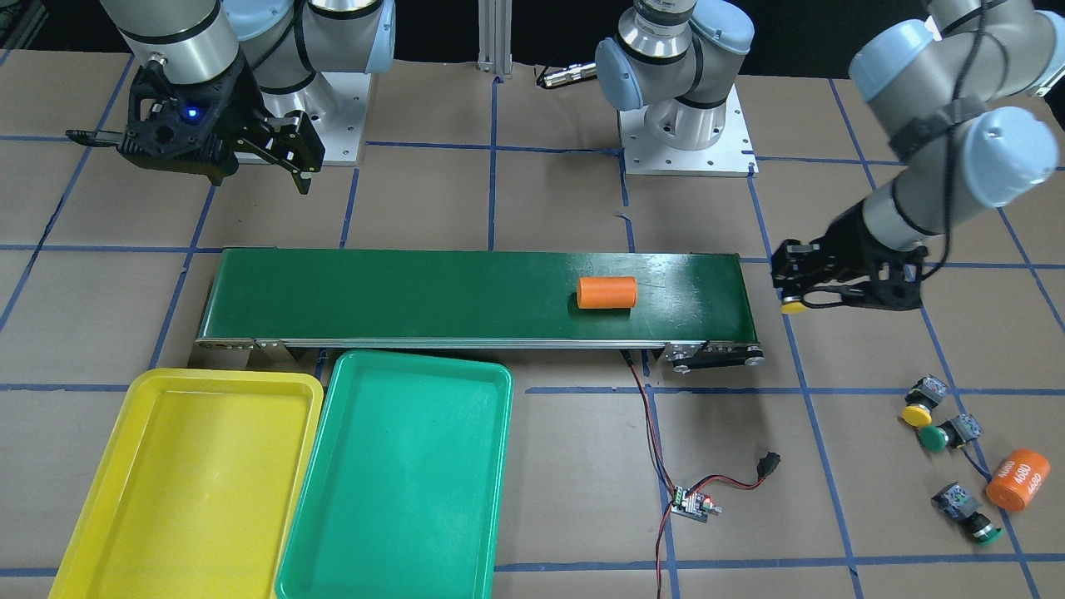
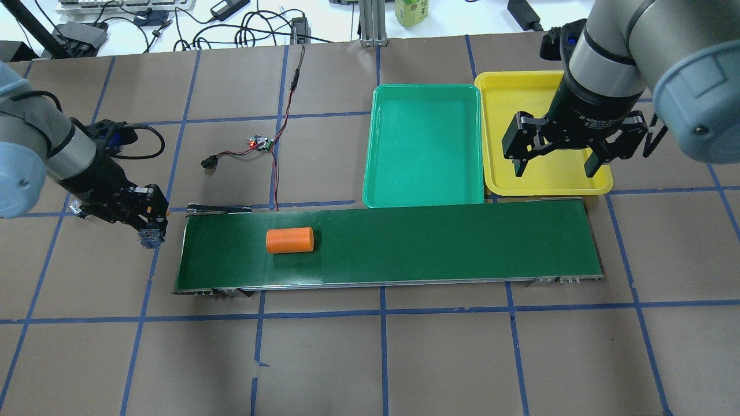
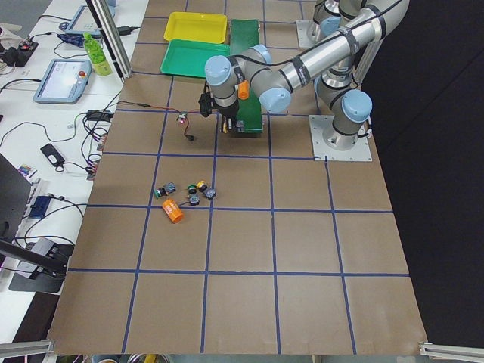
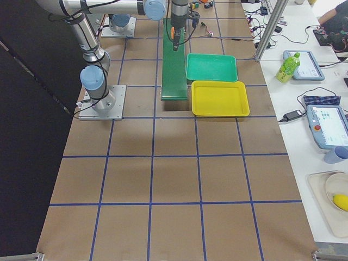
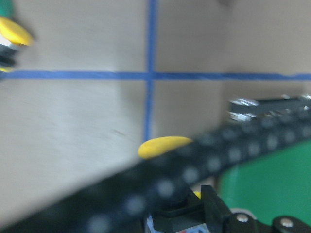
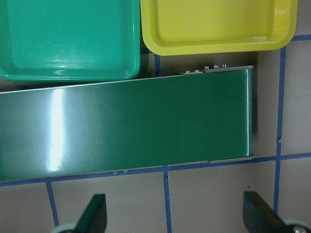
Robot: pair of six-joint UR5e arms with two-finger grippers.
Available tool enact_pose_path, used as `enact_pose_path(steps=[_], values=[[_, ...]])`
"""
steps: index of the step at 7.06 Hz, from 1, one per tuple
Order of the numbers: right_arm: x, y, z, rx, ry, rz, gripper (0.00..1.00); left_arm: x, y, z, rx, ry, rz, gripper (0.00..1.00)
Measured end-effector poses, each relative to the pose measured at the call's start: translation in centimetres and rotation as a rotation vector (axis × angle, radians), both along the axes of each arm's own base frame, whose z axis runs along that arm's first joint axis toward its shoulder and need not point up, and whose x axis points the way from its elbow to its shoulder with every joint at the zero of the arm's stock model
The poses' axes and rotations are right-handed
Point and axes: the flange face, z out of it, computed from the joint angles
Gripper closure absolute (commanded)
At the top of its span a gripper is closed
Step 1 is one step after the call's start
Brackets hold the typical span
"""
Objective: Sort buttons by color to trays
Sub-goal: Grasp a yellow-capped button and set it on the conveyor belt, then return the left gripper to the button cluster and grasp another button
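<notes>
My left gripper hangs just off the conveyor's end, shut on a yellow-capped button. Its cap also shows in the left wrist view, and its grey body from overhead. Three more buttons lie on the table: one yellow and two green. The yellow tray and the green tray sit side by side in front of the belt with nothing in them. My right gripper hovers open over the belt's other end, near the yellow tray.
A long dark green conveyor belt carries an orange cylinder. Another orange cylinder, marked 4680, lies beside the loose buttons. A small circuit board with red-black wires sits in front of the belt.
</notes>
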Motion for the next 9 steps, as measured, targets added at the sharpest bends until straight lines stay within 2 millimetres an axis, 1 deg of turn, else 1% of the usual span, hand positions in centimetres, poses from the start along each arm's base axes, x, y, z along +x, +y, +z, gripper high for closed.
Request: enact_pose_path(steps=[1,3,4,5,6,7,8,9], values=[[0.0,0.0,0.0,0.0,0.0,0.0,0.0,-2.5,0.5,-1.1,-0.007,0.013,0.026,1.0],[0.0,0.0,0.0,0.0,0.0,0.0,0.0,-7.0,0.3,-2.4,-0.03,0.003,0.031,1.0],[0.0,0.0,0.0,0.001,0.0,0.0,0.0,-8.3,0.4,-2.9,-0.027,0.001,0.02,0.23],[0.0,0.0,0.0,0.002,0.0,0.0,0.0,-9.0,0.8,-3.5,-0.015,0.003,0.008,0.0],[0.0,0.1,0.0,0.004,0.001,0.0,0.0,-9.3,1.3,-4.1,-0.002,0.003,0.003,0.0],[0.0,0.1,-0.1,0.008,0.002,0.001,0.0,-9.0,1.2,-3.7,-0.009,-0.013,0.002,0.0],[0.0,0.1,-0.2,0.012,0.002,0.0,0.0,-7.4,0.0,-2.1,-0.035,-0.065,0.011,0.0],[0.0,0.2,-0.2,0.016,0.003,0.0,0.0,-4.1,-1.9,-0.2,-0.055,-0.122,0.039,0.0]])
